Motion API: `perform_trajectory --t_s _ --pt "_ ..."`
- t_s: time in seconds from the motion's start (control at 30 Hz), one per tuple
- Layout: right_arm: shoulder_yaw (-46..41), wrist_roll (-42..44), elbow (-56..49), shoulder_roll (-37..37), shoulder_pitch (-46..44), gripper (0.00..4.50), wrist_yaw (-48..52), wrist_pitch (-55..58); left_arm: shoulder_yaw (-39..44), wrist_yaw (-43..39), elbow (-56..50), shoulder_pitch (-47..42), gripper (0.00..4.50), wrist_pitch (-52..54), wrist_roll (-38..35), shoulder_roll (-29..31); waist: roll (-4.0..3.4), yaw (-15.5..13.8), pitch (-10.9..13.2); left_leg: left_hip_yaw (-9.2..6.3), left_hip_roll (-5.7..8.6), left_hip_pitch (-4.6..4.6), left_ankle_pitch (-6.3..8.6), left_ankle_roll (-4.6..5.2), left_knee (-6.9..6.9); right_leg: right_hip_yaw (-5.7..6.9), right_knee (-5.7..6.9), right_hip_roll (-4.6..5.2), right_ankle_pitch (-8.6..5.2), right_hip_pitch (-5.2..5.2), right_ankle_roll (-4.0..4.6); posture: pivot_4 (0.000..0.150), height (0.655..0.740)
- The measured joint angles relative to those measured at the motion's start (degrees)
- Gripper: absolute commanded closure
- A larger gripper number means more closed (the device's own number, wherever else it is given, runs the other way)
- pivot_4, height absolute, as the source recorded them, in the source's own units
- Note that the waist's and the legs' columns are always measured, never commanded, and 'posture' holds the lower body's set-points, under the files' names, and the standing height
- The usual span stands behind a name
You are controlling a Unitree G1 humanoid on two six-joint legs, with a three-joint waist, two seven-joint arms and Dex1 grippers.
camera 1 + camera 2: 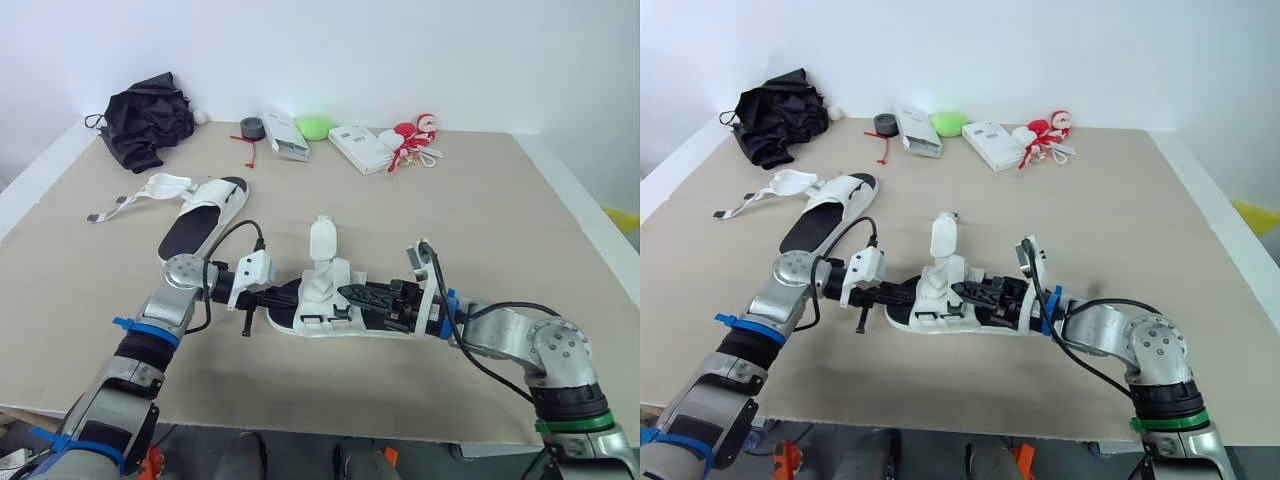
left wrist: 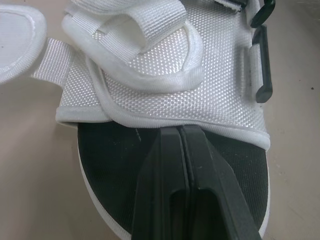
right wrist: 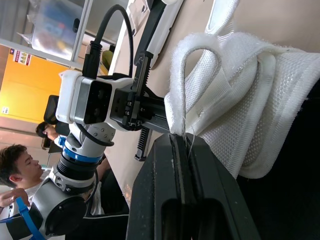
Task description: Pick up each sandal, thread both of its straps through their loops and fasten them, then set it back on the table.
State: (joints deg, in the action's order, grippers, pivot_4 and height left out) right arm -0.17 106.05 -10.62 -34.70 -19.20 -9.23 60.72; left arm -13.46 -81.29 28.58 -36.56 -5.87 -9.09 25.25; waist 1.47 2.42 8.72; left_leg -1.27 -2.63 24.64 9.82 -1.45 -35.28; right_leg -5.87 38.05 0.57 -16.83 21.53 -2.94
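A white sandal with a black footbed (image 1: 325,300) lies at the table's front centre, one strap (image 1: 322,240) standing up loose. My left gripper (image 1: 283,297) is shut, its fingers (image 2: 180,165) lying over the black footbed with the tips at the hem of the white upper (image 2: 165,75). From the opposite end, my right gripper (image 1: 348,293) is shut with its tips pinching a white strap of the sandal. A second sandal (image 1: 205,215) lies to the far left, its straps (image 1: 140,197) spread open on the table.
Along the back edge sit a black cloth (image 1: 148,120), a tape roll (image 1: 251,127), two white boxes (image 1: 285,135) (image 1: 360,148), a green object (image 1: 315,126) and a red-and-white toy (image 1: 415,135). A seated person (image 3: 15,160) appears in the right wrist view.
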Motion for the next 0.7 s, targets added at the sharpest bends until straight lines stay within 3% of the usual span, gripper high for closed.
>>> perform_trajectory --t_s 0.7 --pt "1.94 -5.24 -4.36 -1.99 1.24 4.46 4.56 0.16 -0.01 -0.09 -0.52 0.41 4.5 0.0 -0.13 -0.15 0.0 0.04 -0.01 -0.03 -0.04 -0.01 0.16 0.25 0.02 0.03 0.0 -0.08 -0.05 0.01 -0.03 0.15 0.738"
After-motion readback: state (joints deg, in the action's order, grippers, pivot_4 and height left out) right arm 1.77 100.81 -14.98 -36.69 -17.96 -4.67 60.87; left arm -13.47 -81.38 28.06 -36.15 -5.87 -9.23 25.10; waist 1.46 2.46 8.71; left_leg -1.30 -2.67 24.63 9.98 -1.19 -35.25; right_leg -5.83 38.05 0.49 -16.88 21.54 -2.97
